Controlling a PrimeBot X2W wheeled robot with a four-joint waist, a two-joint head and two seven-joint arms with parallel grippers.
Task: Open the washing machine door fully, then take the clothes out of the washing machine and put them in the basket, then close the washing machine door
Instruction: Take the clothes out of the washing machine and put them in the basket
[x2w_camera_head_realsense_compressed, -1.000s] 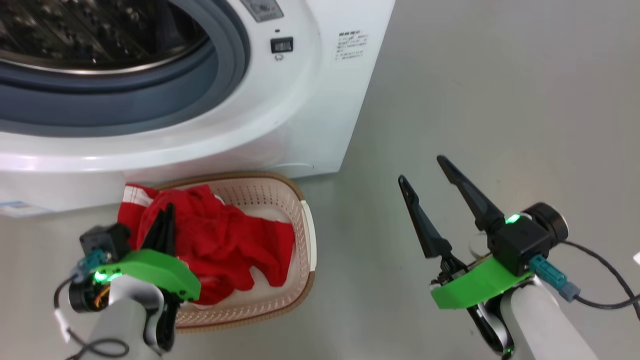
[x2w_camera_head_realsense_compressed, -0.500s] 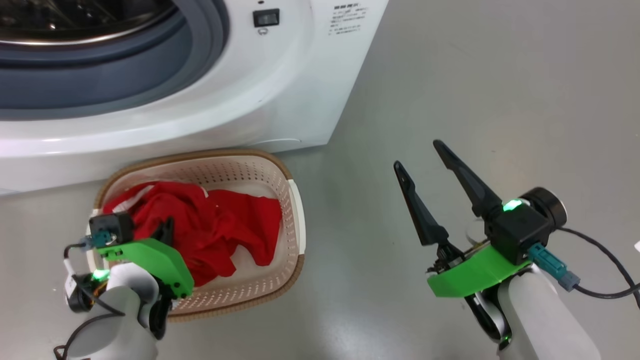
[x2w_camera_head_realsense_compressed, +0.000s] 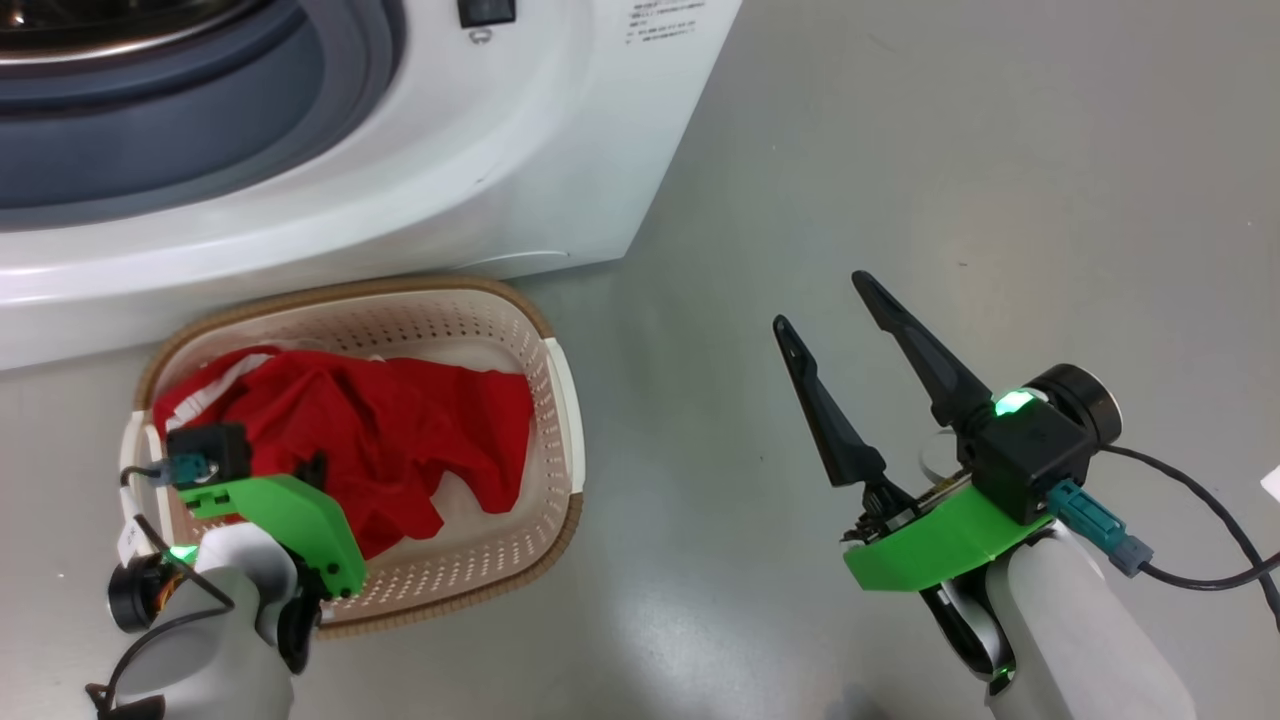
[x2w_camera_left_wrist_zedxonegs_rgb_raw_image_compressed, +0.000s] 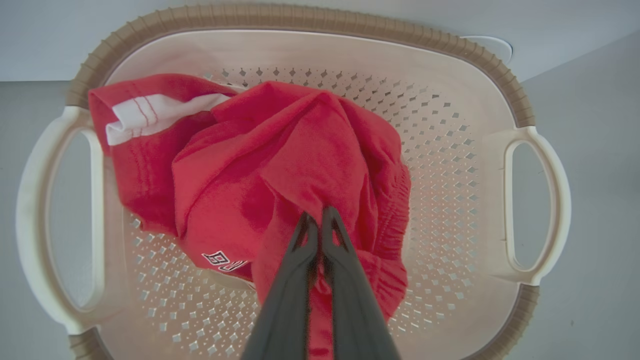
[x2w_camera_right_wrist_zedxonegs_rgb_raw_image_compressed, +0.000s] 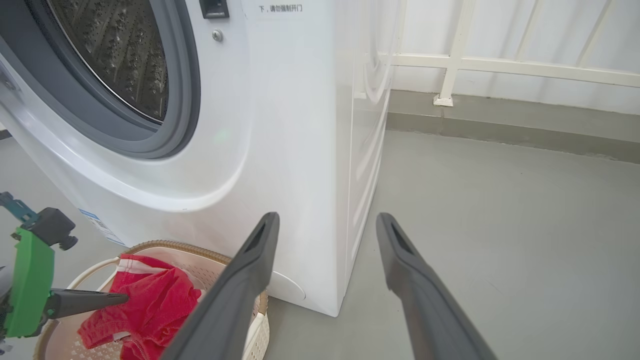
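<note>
Lower left: left gripper (x2w_camera_left_wrist_zedxonegs_rgb_raw_image_compressed: 320, 220) clamped onto bright red garments (x2w_camera_left_wrist_zedxonegs_rgb_raw_image_compressed: 280, 165) inside cream perforated plastic basket (x2w_camera_left_wrist_zedxonegs_rgb_raw_image_compressed: 450, 165). Lower right: right gripper (x2w_camera_head_realsense_compressed: 818, 300) spread wide.

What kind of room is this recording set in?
Probably a laundry corner or utility balcony: a white front-loading washing machine stands on a bare grey floor, a perforated basket holding red clothes sits before it, and a white rail frame runs along the back wall.

clothes (x2w_camera_head_realsense_compressed: 380, 430) in basket (x2w_camera_head_realsense_compressed: 556, 400), basket on floor (x2w_camera_head_realsense_compressed: 900, 150) before washing machine (x2w_camera_head_realsense_compressed: 560, 150), right end effector (x2w_camera_head_realsense_compressed: 819, 300) well to R
</note>
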